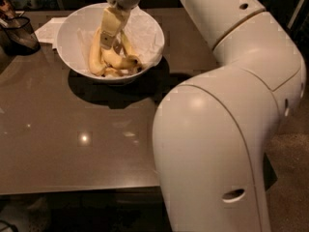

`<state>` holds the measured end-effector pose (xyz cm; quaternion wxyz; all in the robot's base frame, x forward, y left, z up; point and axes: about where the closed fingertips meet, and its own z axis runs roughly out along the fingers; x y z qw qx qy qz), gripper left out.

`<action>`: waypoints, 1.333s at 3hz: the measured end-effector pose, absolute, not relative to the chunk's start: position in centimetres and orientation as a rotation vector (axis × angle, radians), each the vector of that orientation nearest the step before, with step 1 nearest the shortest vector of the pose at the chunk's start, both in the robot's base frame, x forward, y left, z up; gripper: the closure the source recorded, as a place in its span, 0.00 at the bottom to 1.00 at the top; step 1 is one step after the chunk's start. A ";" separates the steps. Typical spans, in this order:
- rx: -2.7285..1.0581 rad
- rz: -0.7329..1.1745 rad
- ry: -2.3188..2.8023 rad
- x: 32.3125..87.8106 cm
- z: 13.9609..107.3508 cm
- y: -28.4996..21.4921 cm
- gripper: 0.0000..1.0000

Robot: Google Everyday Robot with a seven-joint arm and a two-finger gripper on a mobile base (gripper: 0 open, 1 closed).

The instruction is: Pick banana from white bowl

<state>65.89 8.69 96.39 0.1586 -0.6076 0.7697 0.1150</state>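
Note:
The white bowl (pixel 145 28), lined with crumpled white paper, stands at the back of the table and holds several bananas. The thick, strongly curved, deep yellow banana (pixel 120 60) with dark tips lies low in the middle of the bowl. A longer, paler banana (pixel 94 57) lies along the left side, and a slim one (pixel 127 43) lies to the right. My gripper (pixel 107 41) reaches down from above toward the middle of the bowl, its tip above the upper end of the curved banana. It hides part of the bananas.
A dark mesh holder (pixel 19 33) and a white napkin (pixel 48 29) sit left of the bowl at the back. My large white arm (pixel 227 129) fills the right half of the view and covers the table's right side. The table's front edge (pixel 77 190) runs near the bottom.

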 end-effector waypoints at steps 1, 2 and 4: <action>-1.736 0.339 2.215 66.0 96.1 10.1 0.31; -1.724 0.351 2.234 66.1 96.0 11.2 0.48; -1.679 0.386 2.297 66.3 95.2 12.4 0.44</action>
